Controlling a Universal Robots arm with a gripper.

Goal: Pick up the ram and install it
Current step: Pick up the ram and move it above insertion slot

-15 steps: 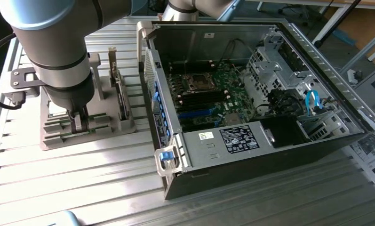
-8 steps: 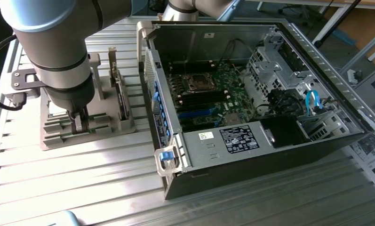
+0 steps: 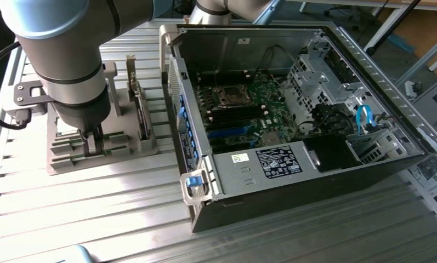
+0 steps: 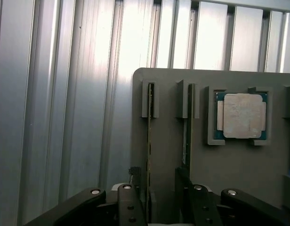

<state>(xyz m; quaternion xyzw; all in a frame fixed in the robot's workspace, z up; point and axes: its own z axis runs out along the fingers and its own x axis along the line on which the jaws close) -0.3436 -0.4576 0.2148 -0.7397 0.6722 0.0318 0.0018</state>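
Note:
Two ram sticks stand on edge in slots of a grey holder (image 4: 168, 117). In the wrist view I look down on their thin green edges: one ram stick (image 4: 149, 141) lies between my fingers, the other ram stick (image 4: 187, 136) runs by one finger (image 4: 194, 207). My gripper (image 4: 161, 207) is open, low over the holder and straddling the first stick without closing on it. The exterior view has the gripper (image 3: 94, 143) down at the holder (image 3: 64, 159) on that view's left, with a green strip of ram (image 3: 119, 148) beside it.
A square silver CPU (image 4: 241, 115) sits in a pocket of the holder beside the sticks. An expansion card (image 3: 139, 104) stands on edge at the holder's far side. The open PC case (image 3: 306, 175) with its motherboard (image 3: 240, 109) lies on the exterior view's right, on a ribbed metal table (image 3: 94, 219).

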